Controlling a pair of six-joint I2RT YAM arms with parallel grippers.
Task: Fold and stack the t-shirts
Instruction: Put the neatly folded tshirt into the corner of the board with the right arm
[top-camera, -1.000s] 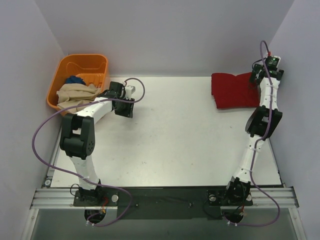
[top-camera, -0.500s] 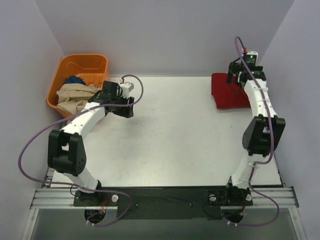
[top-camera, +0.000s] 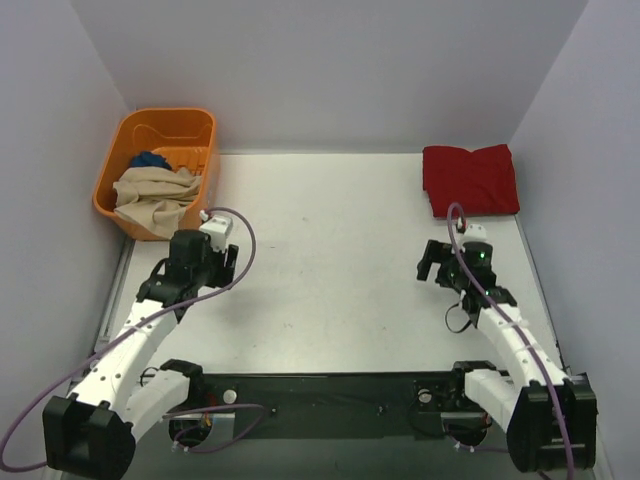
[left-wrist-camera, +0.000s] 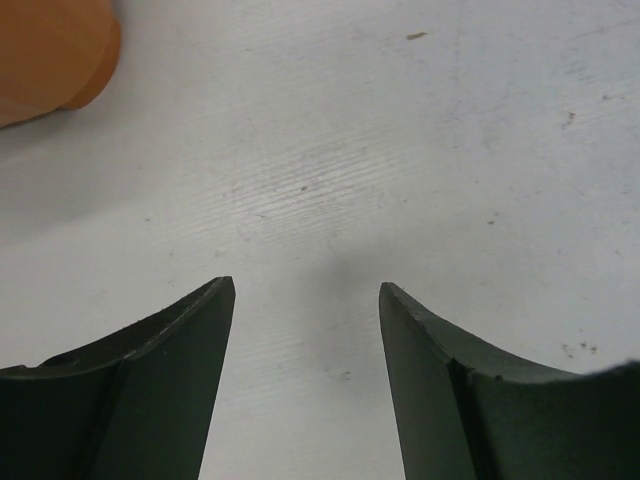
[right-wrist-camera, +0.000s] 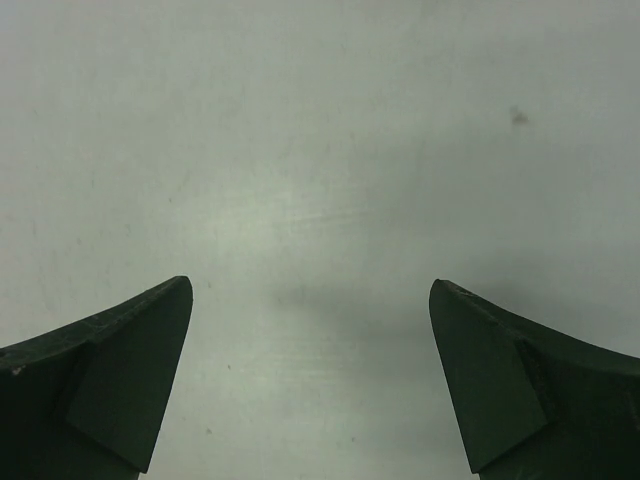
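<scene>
A dark red t-shirt (top-camera: 470, 179) lies folded at the back right of the table. A beige shirt (top-camera: 152, 189) and a blue one (top-camera: 150, 159) lie heaped in the orange basket (top-camera: 178, 124); pink and navy shirts are out of view. My left gripper (top-camera: 203, 268) is open and empty over bare table near the basket's front; in the left wrist view (left-wrist-camera: 306, 290) only table lies between its fingers. My right gripper (top-camera: 444, 268) is open and empty, well in front of the red shirt; its wrist view (right-wrist-camera: 310, 290) shows only bare table.
The basket stands at the back left corner, and its orange corner (left-wrist-camera: 50, 50) shows in the left wrist view. Grey walls close in the back and both sides. A black rail (top-camera: 330, 395) with the arm bases runs along the near edge.
Both arms have pulled back from the far end toward their bases. The right gripper has come away from the red shirt, which stays folded. The left gripper has left the basket's side.
</scene>
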